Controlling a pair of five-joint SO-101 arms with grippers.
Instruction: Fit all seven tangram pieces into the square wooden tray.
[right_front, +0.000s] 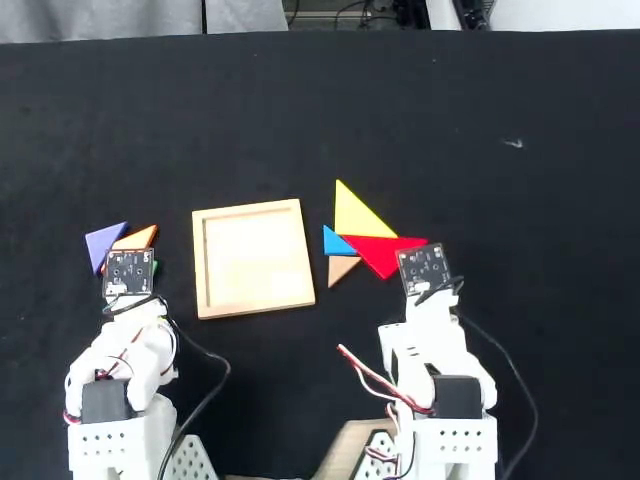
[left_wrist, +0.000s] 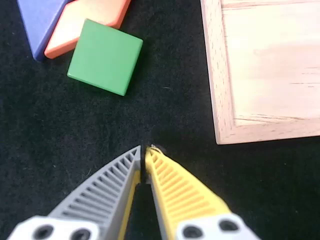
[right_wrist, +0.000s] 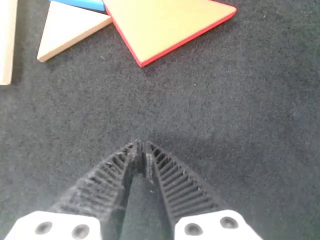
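Square wooden tray (right_front: 250, 258): flat on the black cloth (right_front: 480, 130), midway between the two arms, its pale floor bare. All seven pieces lie on the cloth outside it. Left group, well apart from the tray's left edge: purple triangle (right_front: 103, 243), with the orange piece (right_front: 140, 237) touching it. The green square (left_wrist: 105, 56) sits just beside the orange piece, on the side nearer the arm. Right group, near the tray's right edge: yellow triangle (right_front: 358, 215) farthest from the arms, with the blue triangle (right_front: 336, 241) tucked under its near corner. The plain wooden triangle (right_front: 341, 268) is below the blue one, and the red triangle (right_front: 380, 254) lies against all three on the outer side. Left gripper (left_wrist: 144, 152): grey and yellow fingers pressed together at the tips, holding nothing, over bare cloth between the green square and the tray's near corner. Right gripper (right_wrist: 142, 150): black fingers likewise closed tip to tip, holding nothing, over bare cloth just short of the red triangle's edge.
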